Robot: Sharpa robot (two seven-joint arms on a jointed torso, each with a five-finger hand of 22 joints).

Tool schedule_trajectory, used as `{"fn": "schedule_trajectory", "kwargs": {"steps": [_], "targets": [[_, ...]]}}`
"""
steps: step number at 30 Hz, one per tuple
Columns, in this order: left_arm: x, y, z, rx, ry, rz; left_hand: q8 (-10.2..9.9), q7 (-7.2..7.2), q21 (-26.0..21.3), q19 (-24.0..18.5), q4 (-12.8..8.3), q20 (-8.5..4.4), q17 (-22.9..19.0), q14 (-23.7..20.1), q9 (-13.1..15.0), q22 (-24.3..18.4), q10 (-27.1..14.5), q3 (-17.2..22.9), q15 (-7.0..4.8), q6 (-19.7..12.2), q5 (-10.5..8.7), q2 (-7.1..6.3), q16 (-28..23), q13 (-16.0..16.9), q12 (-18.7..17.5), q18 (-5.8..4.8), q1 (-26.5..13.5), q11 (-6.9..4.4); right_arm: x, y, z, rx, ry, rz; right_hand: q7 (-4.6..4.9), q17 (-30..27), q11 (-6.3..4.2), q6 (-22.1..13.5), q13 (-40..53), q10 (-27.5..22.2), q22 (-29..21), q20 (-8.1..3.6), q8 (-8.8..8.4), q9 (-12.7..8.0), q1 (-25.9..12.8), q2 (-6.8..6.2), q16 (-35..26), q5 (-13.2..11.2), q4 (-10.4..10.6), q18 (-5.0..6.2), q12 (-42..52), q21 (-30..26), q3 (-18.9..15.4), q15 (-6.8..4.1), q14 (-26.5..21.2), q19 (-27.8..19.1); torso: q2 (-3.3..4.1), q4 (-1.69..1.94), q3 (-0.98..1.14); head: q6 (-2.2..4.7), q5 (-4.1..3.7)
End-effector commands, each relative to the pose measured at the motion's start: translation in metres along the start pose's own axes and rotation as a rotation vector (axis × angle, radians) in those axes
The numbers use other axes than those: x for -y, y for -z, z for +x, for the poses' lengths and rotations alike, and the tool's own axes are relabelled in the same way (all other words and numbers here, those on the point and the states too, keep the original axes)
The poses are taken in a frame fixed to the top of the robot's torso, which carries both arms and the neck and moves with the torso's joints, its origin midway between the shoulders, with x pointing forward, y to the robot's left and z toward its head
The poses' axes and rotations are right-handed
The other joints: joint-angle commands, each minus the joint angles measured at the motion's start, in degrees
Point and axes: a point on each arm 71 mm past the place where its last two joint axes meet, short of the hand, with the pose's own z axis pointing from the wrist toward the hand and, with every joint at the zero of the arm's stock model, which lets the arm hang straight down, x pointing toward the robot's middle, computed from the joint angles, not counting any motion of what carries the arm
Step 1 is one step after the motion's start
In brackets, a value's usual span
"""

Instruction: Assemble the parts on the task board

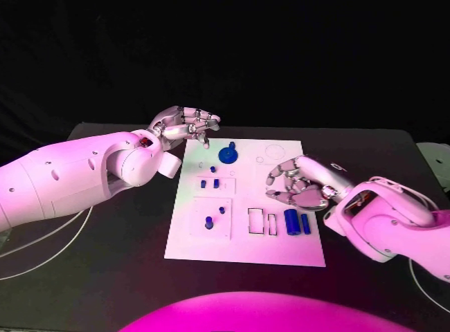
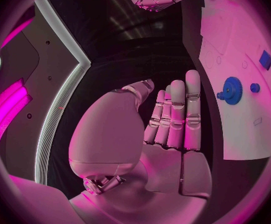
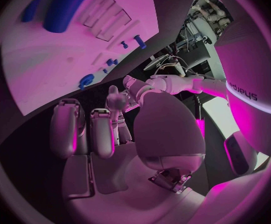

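The white task board [image 1: 247, 238] lies in the middle of the table. A blue gear [image 1: 229, 153] stands near its far edge, with several small blue pegs [image 1: 216, 183] closer in. Two blue cylinders [image 1: 292, 222] lie in slots on the near right. My left hand [image 1: 185, 124] hovers over the board's far left corner, fingers straight and together [image 2: 175, 117], holding nothing. My right hand [image 1: 300, 183] hangs above the board's right side, just beyond the cylinders, fingers loosely bent and empty. The gear [image 2: 232, 90] appears beside the left hand, and the cylinder [image 3: 63, 10] on the near side of the right hand [image 3: 104, 134].
Empty rectangular slots [image 1: 257, 220] sit left of the cylinders, and a raised square plate [image 1: 211, 216] carries two pegs. Black table [image 1: 125, 228] surrounds the board. A pale object [image 1: 439, 162] sits at the table's right edge.
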Motion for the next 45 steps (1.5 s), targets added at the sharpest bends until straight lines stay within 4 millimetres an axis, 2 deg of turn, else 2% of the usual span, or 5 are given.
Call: {"fn": "schedule_trajectory", "kwargs": {"steps": [1, 4, 14, 27, 45], "targets": [[0.0, 0.0, 0.001, -0.015, 0.01, 0.005, 0.18, 0.03, -0.39, 0.17, 0.06, 0.24, -0.1, -0.49, 0.09, -0.09, -0.53, 0.17, -0.04, -0.51, 0.14, 0.04, 0.05, 0.09, 0.26, 0.37, 0.27, -0.06, 0.014, 0.011, 0.001, -0.097, -0.144, 0.132, -0.36, 5.31, -0.28, -0.37, 11.74, 3.57, 3.4, -0.76, 2.37, 2.59, -0.9, 0.49, 1.58, 0.01, 1.71, -0.87, 10.0, 1.99, -0.91, -0.37, 4.28, 2.48, -0.39, -0.7, 0.12, 0.05, -0.7], [-0.002, 0.002, 0.001, -0.013, 0.011, 0.001, 0.18, 0.03, -0.39, 0.17, 0.06, 0.24, -0.1, -0.49, 0.09, -0.09, -0.53, 0.17, -0.04, -0.51, 0.14, 0.04, 0.05, 0.09, 0.26, 0.37, 0.27, -0.06, 0.028, 0.029, -0.004, -0.122, -0.13, 0.223, -0.03, 7.0, -0.22, -1.79, 15.28, 4.98, 4.6, -0.6, 3.1, 4.13, -2.15, 0.13, 2.49, 0.18, 3.5, -1.23, 12.64, 3.3, -2.17, -0.34, 4.55, 2.81, -0.61, -0.85, 0.18, -0.08, -1.49], [-0.006, 0.003, 0.003, -0.019, 0.018, -0.004, 0.18, 0.03, -0.39, 0.17, 0.06, 0.24, -0.1, -0.49, 0.09, -0.09, -0.53, 0.17, -0.04, -0.51, 0.14, 0.04, 0.05, 0.09, 0.26, 0.37, 0.27, -0.06, 0.047, 0.057, -0.003, -0.131, -0.06, 0.389, 0.49, 8.03, 0.26, -3.35, 14.95, 4.36, 5.02, -0.34, 2.53, 4.58, -2.41, -0.13, 3.02, 0.56, 4.6, -1.32, 12.24, 3.71, -3.04, 0.06, 4.69, 2.89, -1.11, -1.34, 0.0, -0.04, -3.03], [-0.006, 0.003, 0.004, -0.021, 0.038, -0.006, 0.18, 0.05, -0.44, 0.18, 0.1, 0.25, -0.1, -0.53, 0.1, -0.12, -0.65, 0.14, -0.02, -0.6, 0.14, 0.02, 0.06, 0.09, 0.3, 0.37, 0.19, -0.04, 0.044, 0.05, 0.024, -0.159, 0.046, 0.441, 0.7, 9.18, 0.52, -4.13, 14.27, 3.47, 5.76, 0.04, 1.89, 5.39, -4.04, -1.23, 3.61, 2.42, 7.94, -1.45, 11.23, 4.39, -6.46, 0.36, 4.82, 2.98, -1.11, -1.27, -0.26, -0.03, -3.99], [-0.006, 0.004, 0.005, -0.024, 0.043, -0.006, 0.19, 0.05, -0.46, 0.18, 0.11, 0.25, -0.1, -0.55, 0.1, -0.13, -0.69, 0.14, -0.02, -0.63, 0.15, 0.03, 0.07, 0.1, 0.33, 0.37, 0.17, -0.03, 0.032, 0.033, 0.049, -0.169, 0.078, 0.405, 0.85, 9.35, 0.65, -4.67, 14.15, 3.3, 5.88, 0.12, 1.34, 5.37, -3.96, -1.55, 3.68, 2.62, 8.57, -1.47, 10.97, 4.46, -7.61, 0.47, 4.83, 2.96, -1.09, -1.45, -0.19, -0.3, -2.98]]}}
